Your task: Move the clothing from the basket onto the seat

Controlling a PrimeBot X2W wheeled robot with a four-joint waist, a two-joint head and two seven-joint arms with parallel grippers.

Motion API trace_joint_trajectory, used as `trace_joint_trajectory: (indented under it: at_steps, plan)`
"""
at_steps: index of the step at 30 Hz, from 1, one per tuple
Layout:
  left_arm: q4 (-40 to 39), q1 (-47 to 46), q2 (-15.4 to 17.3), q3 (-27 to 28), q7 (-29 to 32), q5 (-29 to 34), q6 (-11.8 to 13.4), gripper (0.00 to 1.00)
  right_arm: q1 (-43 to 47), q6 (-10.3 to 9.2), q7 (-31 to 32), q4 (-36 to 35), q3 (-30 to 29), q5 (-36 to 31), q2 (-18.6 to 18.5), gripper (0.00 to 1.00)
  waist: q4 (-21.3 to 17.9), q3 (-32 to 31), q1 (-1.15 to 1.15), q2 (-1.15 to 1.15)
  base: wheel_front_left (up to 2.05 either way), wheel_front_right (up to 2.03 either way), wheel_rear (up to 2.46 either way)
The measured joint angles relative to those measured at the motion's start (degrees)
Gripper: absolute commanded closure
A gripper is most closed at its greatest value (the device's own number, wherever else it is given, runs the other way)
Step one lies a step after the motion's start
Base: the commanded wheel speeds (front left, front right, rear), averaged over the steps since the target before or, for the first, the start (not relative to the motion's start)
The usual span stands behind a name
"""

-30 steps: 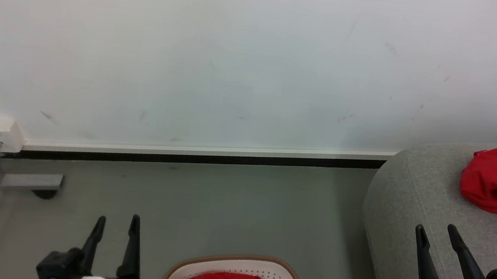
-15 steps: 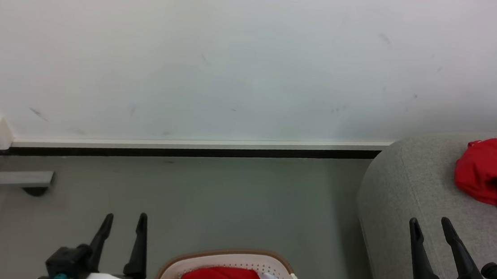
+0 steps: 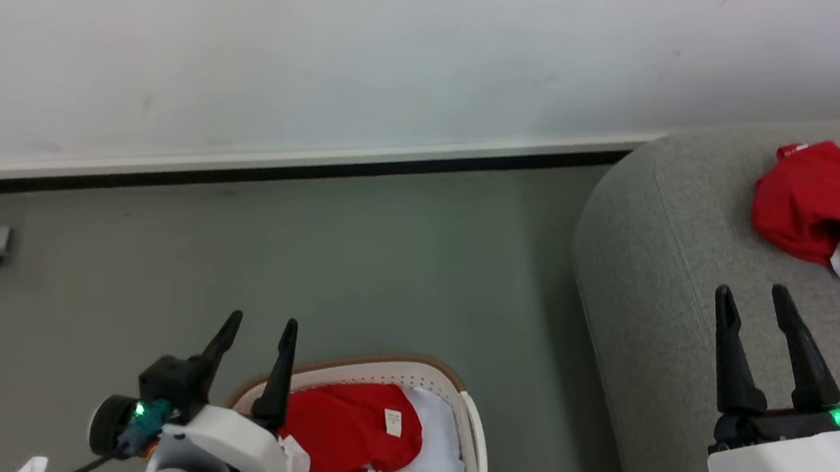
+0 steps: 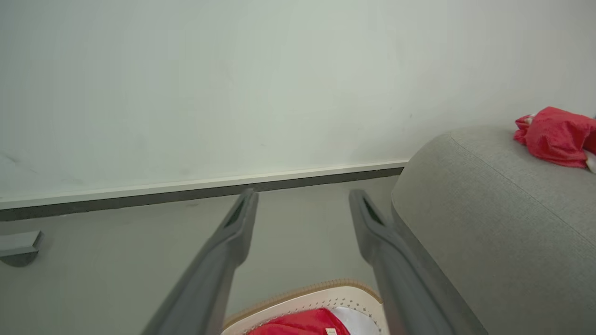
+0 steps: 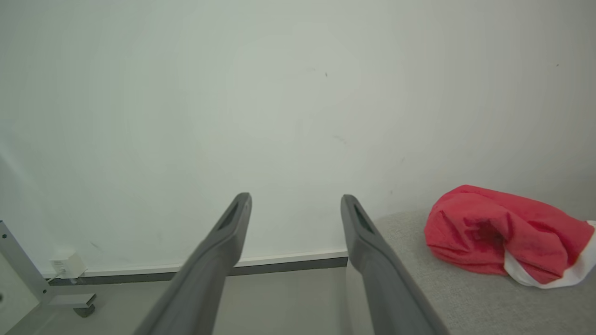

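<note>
Near oval white plastic basket (image 3: 408, 376), left claw (image 3: 262, 321), right claw (image 3: 751, 290) gape empty; rim could foul reach for red fabric clothing (image 3: 342, 427).

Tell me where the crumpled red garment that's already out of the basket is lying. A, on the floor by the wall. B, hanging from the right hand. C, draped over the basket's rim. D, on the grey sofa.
D: the red garment rests in a crumpled heap on top of the grey sofa, with nothing gripping it.
</note>
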Motion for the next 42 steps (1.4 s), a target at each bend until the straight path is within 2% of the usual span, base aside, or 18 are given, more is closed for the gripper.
trace_joint_trajectory:
  at_steps: [7,15,25,31,42]
  plan:
    - [11.7,-7.9,1.8,-3.4,0.1,2.2,-1.7,0.00,-4.0,0.00,0.0,-2.4,-1.8,0.9,1.3,0.00,-3.3,7.3,0.00,0.00,0.00,0.00,0.00]
    - [29.1,-17.5,2.6,-10.7,2.9,5.8,-3.4,0.00,-7.8,0.00,0.0,-4.7,-2.8,1.0,4.2,0.00,-6.2,15.3,0.01,0.00,0.00,0.00,0.00]
    - [45.5,-26.3,3.2,-21.1,8.4,10.0,-3.8,0.00,-10.9,0.00,0.0,-6.4,-3.2,1.9,5.9,0.00,-8.8,24.6,0.00,0.00,0.00,0.00,0.00]
    - [49.1,-30.2,6.8,-23.9,11.4,10.8,-4.0,0.00,-12.0,0.00,0.0,-7.3,-2.5,3.1,7.1,0.00,-11.2,29.8,0.00,0.00,0.00,0.00,0.00]
    - [50.5,-35.0,12.4,-27.6,19.4,13.8,-3.3,0.00,-13.7,0.00,0.0,-7.9,-1.1,5.0,8.2,0.00,-16.2,38.5,-0.01,0.00,0.00,0.00,0.00]
